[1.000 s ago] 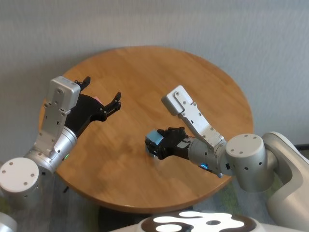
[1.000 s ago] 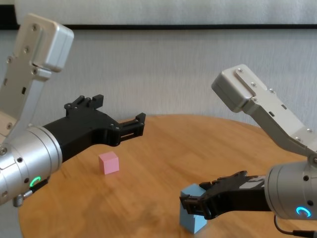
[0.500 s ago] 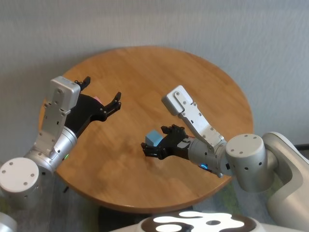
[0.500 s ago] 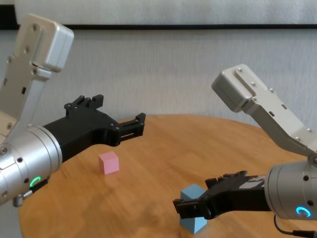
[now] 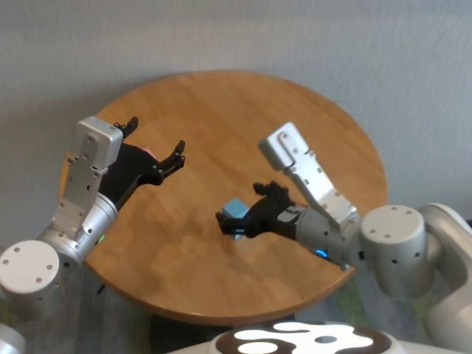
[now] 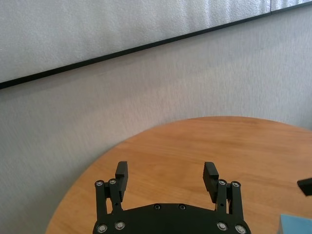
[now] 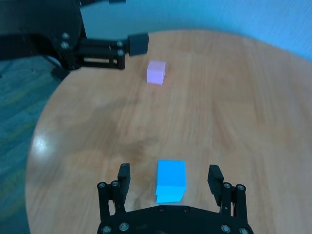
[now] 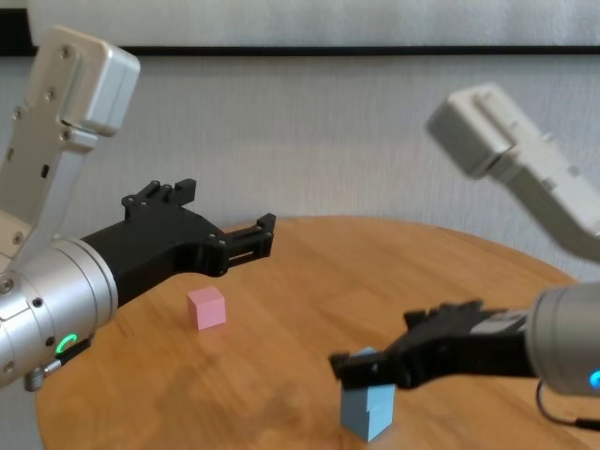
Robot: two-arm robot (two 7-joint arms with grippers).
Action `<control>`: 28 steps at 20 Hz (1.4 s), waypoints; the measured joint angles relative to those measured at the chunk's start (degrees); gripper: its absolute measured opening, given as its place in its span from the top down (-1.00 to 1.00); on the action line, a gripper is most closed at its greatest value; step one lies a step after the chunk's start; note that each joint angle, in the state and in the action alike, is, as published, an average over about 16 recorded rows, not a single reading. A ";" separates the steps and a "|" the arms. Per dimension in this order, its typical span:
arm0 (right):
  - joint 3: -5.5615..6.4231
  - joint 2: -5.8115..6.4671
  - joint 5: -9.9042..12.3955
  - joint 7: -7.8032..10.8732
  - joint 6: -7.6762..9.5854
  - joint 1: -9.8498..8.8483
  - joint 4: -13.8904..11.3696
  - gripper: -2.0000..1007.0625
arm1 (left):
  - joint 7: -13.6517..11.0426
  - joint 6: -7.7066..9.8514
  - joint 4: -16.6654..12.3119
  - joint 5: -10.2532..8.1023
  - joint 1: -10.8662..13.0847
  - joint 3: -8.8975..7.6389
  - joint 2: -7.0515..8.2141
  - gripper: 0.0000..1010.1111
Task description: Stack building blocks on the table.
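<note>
Right gripper [image 7: 169, 192], lower centre of the right wrist view: fingers spread wide, gripping nothing. The blue stack [image 7: 171, 181] sits between the spread fingers without touching either. Judgement: the blocks are placed and let go, and the jaws stand apart so the arm can pull clear without nudging them.

Blue stack: two light blue cubes, one on the other. In the chest view [image 8: 367, 409] it stands low and right of centre, the upper cube partly hidden by the black finger in front. In the head view [image 5: 235, 212] it lies centre frame on the table [image 5: 221, 110], toward the near edge. Edges look roughly flush (a slight twist between the two cubes cannot be ruled out from here). Matte faces, sharp corners.

Pink cube [image 8: 206, 307]: alone on the wood, left of centre in the chest view, well apart from the blue stack. Not yet stacked, so by my reading the task is about two thirds done.

Left gripper [image 6: 166, 178], bottom centre of the left wrist view: fingers parted, empty. It hovers above the table near the pink cube, likely poised for that pickup.
</note>
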 joint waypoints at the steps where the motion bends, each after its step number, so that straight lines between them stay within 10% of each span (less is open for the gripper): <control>1: 0.49 0.12 0.16 0.03 -0.22 -0.40 -0.79 -0.97 | 0.00 0.00 0.00 0.00 0.00 0.00 0.00 -0.98; 17: 10.70 -0.95 2.20 -4.17 -9.41 -5.43 -7.32 -1.00 | 0.00 0.00 0.00 0.00 0.00 0.00 0.00 -0.98; 28: 12.23 -0.18 3.90 0.51 -17.36 -4.24 -2.86 -1.00 | 0.00 0.00 0.00 0.00 0.00 0.00 0.00 -0.98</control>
